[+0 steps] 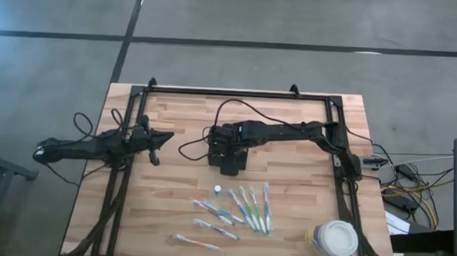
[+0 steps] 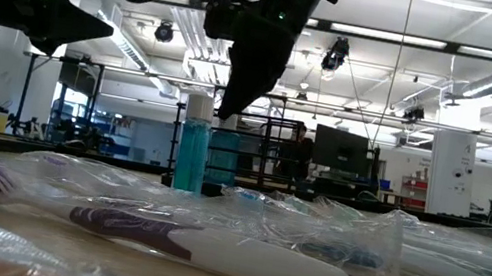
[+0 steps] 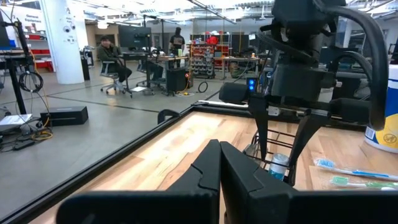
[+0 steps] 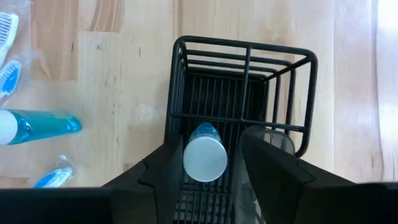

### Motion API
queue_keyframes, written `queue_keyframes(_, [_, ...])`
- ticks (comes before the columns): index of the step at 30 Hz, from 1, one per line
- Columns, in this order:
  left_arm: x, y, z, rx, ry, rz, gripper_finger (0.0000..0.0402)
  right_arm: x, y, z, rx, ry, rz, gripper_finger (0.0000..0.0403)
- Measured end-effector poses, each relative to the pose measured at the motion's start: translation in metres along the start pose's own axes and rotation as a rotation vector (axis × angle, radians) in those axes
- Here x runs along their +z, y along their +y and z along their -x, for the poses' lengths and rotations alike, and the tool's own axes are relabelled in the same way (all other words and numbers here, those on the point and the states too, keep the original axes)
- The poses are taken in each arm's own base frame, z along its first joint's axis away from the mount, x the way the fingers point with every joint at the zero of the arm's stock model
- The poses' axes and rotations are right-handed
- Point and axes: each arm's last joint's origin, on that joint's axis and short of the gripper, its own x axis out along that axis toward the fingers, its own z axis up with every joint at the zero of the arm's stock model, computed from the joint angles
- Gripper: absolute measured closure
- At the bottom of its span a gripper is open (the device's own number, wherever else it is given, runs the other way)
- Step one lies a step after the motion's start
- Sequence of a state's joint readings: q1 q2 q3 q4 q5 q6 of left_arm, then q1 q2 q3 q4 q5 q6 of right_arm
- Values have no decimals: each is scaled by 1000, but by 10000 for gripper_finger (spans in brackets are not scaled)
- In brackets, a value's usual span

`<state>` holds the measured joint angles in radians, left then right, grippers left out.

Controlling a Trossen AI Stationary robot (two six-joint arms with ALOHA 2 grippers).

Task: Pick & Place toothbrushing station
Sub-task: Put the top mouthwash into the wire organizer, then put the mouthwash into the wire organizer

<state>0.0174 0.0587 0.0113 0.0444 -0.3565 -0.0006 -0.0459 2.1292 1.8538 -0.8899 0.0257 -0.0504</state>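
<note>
- Two arms at the table, but only the right gripper [image 4: 214,163] is working. It hangs right over the black wire caddy [image 4: 239,87] near the middle of the table.
- Its fingers are spread, one on each side of a small blue bottle with a white cap [image 4: 204,154] standing upright inside the caddy. They look apart from it, not pinching it.
- My read on the step: the bottle is in the caddy and the gripper is about to close on it.
- Next move, I'd guess: lower a little and close the fingers on the bottle, then lift it straight up so it clears the wire rim without tipping the caddy.
- Left gripper [image 1: 159,142] sits parked at the left side of the table, fingers pressed together, holding nothing.
- Caddy contents: that one bottle and a clear plastic item beside it, as far as I can see.
- Wrapped toothbrushes [image 1: 248,209] lie loose on the table, well apart from the caddy. A second blue bottle [image 1: 218,189] stands near them.
- White tub [image 1: 335,238] with its lid on sits at the right corner; can't tell what's in it.
</note>
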Motion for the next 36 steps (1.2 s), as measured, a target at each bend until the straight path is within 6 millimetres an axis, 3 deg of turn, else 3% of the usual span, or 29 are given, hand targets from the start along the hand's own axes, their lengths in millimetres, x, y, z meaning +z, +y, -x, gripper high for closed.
queue_keyframes(10, [0,0,0,0,0,0,396,-1,0,9,0,21,4,204])
queue_keyframes(36, [0,0,0,0,0,28,396,1,-4,49,-5,-30,33,213])
